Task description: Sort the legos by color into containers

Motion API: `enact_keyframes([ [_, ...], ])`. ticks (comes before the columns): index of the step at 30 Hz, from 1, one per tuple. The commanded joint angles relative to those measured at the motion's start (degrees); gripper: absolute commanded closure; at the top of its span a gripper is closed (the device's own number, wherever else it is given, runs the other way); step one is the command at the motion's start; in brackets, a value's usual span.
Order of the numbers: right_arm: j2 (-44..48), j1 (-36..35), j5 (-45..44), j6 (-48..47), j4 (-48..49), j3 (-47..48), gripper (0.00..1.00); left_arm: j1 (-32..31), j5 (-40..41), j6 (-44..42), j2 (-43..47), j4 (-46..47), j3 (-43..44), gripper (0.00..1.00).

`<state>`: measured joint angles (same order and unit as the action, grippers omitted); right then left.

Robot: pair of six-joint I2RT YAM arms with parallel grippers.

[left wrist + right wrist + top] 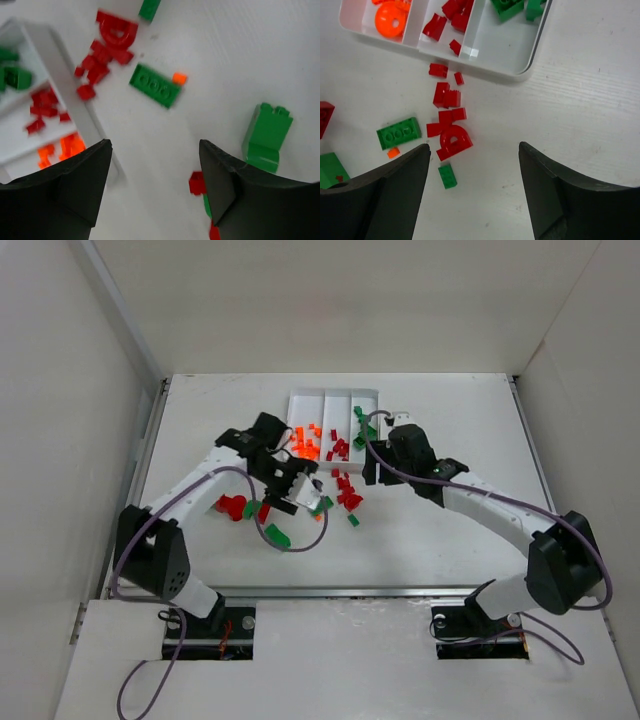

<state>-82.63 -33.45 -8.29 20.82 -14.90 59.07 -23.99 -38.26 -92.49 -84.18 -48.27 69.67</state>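
The white tray (333, 393) holds orange legos (306, 441) in its left container, red in the middle and green (358, 418) on the right. Loose red legos (345, 490) lie on the table just in front of it. My left gripper (305, 490) (155, 150) hangs open over bare table beside the tray's wall (55, 55); a small red brick (196, 182) lies by its right finger. A green plate (155, 85) and a tall green brick (267, 135) lie ahead. My right gripper (372, 472) (475, 150) is open and empty near a red arch (454, 140) and a small green brick (447, 176).
More red and green bricks (235, 506) lie on the table to the left of the left gripper. A tiny orange piece (393, 152) sits beside the green plate (398, 132). The tray's near corner (520, 70) is just ahead of the right gripper. White walls enclose the table.
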Motion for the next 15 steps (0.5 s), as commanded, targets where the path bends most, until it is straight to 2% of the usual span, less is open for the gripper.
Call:
enact_keyframes([
  [1, 5.45, -0.39, 1.01, 1.33, 4.44, -2.72, 0.23, -10.07, 3.08, -15.09, -4.23, -6.41, 2.31, 0.33],
  [2, 6.07, -0.39, 1.00, 1.33, 4.44, -3.43, 0.23, -12.29, 6.76, -15.09, -4.24, -5.27, 2.31, 0.37],
  [5, 8.61, -0.39, 0.38, 1.33, 4.44, -5.97, 0.22, -18.18, 8.38, -11.32, -5.55, 0.52, 1.18, 0.45],
  [8, 10.90, -0.39, -0.23, 1.33, 4.44, -8.34, 0.22, -18.73, 10.83, -11.93, -8.10, 3.08, 0.12, 0.53],
  [15, 12.23, -0.39, -0.76, 1.94, 4.96, -11.43, 0.22, -19.86, 15.67, -14.91, -14.51, 2.31, 0.12, 0.64],
])
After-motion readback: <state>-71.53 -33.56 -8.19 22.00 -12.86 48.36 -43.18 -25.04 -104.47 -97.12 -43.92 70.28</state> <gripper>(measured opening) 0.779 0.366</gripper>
